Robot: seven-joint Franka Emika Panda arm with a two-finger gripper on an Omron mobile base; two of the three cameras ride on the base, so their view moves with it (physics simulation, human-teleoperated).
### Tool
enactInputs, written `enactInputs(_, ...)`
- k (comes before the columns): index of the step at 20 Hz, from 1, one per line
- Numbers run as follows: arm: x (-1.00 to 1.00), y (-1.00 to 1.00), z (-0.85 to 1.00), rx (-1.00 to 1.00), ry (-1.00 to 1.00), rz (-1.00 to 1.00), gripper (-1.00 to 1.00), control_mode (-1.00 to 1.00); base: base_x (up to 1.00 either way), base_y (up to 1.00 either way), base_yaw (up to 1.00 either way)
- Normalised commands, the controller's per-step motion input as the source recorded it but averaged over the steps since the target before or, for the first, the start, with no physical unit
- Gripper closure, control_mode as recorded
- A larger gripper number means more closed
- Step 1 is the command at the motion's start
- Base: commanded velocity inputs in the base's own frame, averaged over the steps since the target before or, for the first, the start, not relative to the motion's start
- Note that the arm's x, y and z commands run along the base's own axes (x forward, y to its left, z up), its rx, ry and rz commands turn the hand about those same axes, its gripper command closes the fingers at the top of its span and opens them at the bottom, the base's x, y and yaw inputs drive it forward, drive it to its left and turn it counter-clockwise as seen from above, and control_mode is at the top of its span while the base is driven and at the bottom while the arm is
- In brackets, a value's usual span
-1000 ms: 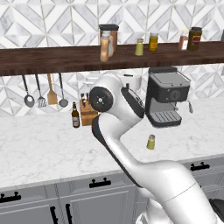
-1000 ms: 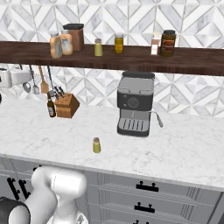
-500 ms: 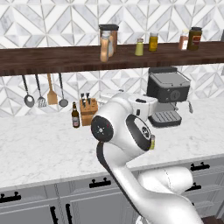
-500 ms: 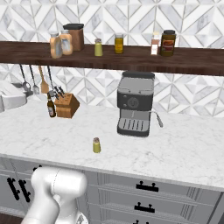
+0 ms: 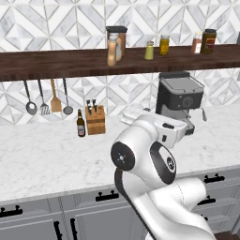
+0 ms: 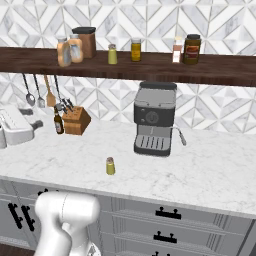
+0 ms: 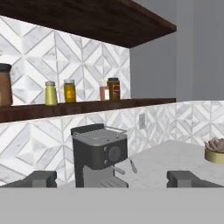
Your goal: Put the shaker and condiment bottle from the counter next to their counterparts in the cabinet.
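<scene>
On the dark wooden shelf (image 6: 150,67), from the left, a peach-orange condiment bottle (image 6: 63,52) stood beside a shaker-like jar, then its yellow-green counterpart shaker (image 6: 112,54) and an amber jar (image 6: 136,49). Below, the shaker (image 6: 110,166) stood upright on the marble tabletop (image 6: 210,165), left of and nearer than the espresso machine (image 6: 153,119). The end effector (image 7: 116,178) was open and empty, fingertips (image 7: 41,178) spread wide, apparently aimed at the machine, not the shaker. Doing this well would mean tilting down, centring over the cap, and descending squarely before closing.
</scene>
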Motion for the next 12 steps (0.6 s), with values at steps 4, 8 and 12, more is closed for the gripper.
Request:
enactInputs(4,-0.22,-0.29,-0.25,0.01,0.00,-0.04,-1.00,-1.00,0.00,0.00,0.00)
enactInputs(8,-0.14,-0.29,-0.34,0.00,-0.01,-0.05,-1.00,-1.00,0.00,0.00,0.00)
enactInputs(12,-0.05,-0.28,-0.49,0.00,-0.03,-0.04,-1.00,-1.00,0.00,0.00,0.00)
